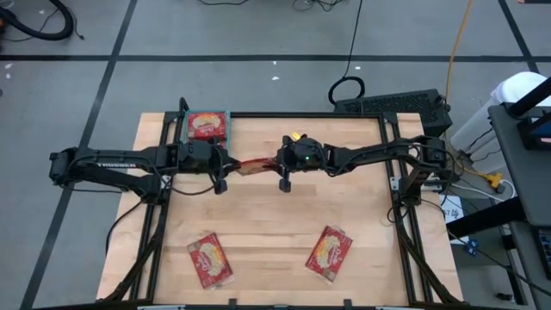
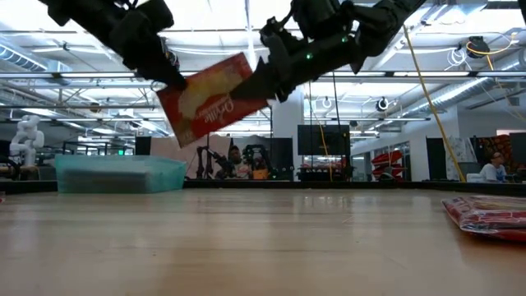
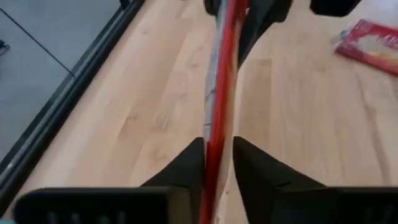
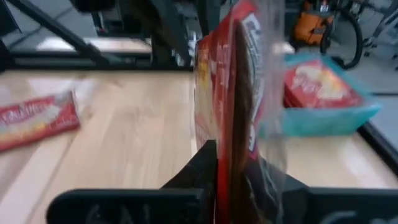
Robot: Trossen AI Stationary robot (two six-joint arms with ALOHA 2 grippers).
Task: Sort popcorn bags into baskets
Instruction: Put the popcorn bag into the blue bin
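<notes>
popcorn bag (image 1: 251, 166) is held mid-air above the far-middle of the counter (image 1: 275, 224), pinched at its left end by the left tool (image 1: 229, 164) and at its right end by the right tool (image 1: 275, 164). teal basket (image 1: 227, 126) at far left holds more than one bag (image 1: 205, 126). two more bags lie near: near-left bag (image 1: 211, 259), near-right bag (image 1: 330, 252).

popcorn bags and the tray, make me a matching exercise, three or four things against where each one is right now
Things:
1. held popcorn bag
2. teal tray
3. left tool
4. two loose bags

Places or states:
A. lying flat on the table's near part
B. at the table's far edge, more than one bag inside
C. in the air between both tools
D. shut on one end of the held bag

Pairs: 1-C, 2-B, 3-D, 4-A
</notes>
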